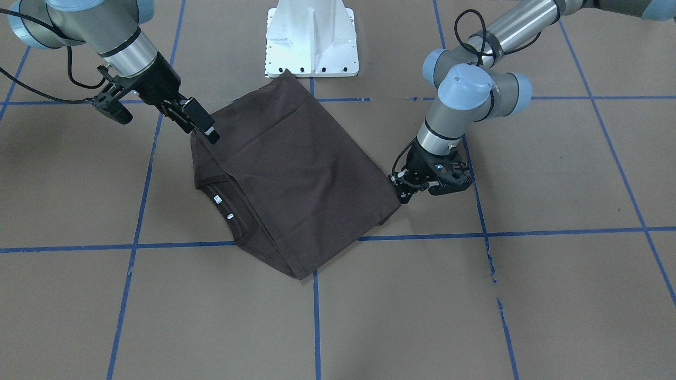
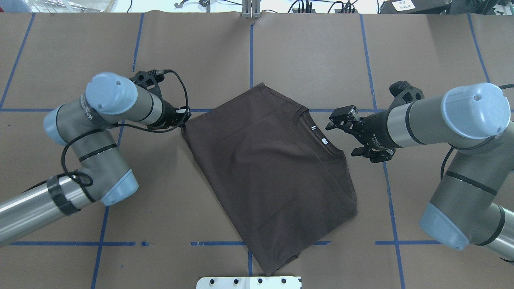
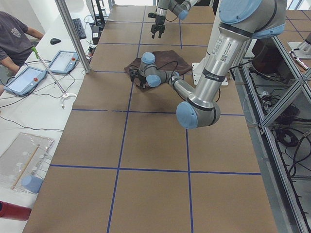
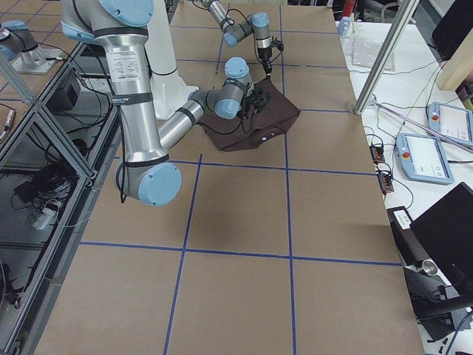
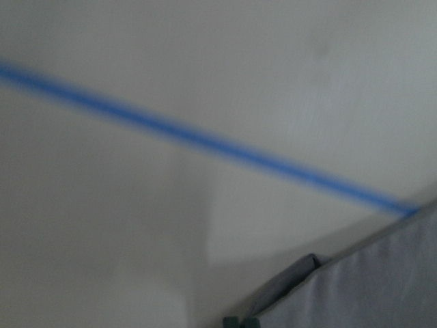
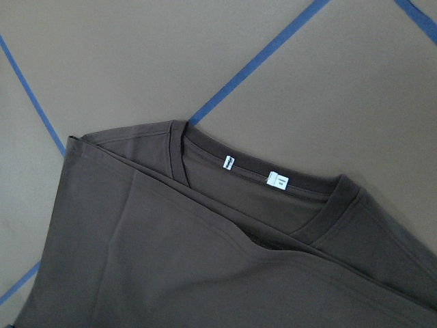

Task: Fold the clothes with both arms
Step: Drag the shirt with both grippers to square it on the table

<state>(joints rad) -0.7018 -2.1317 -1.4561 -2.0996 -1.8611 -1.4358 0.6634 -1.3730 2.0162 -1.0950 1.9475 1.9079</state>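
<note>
Your right gripper (image 2: 344, 134) hangs with jaws spread wide, holding nothing, just beside the collar (image 6: 252, 171) of the folded brown t-shirt (image 2: 265, 168), which lies slantwise at frame centre. In the front-facing view your left gripper (image 1: 404, 191) sits low at the shirt's right-hand corner; it grips the cloth there.

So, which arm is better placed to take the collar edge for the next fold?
Right, probably. The right gripper hovers open just beside the collar of the t-shirt; the left gripper is down at the opposite corner, across the whole garment.
</note>
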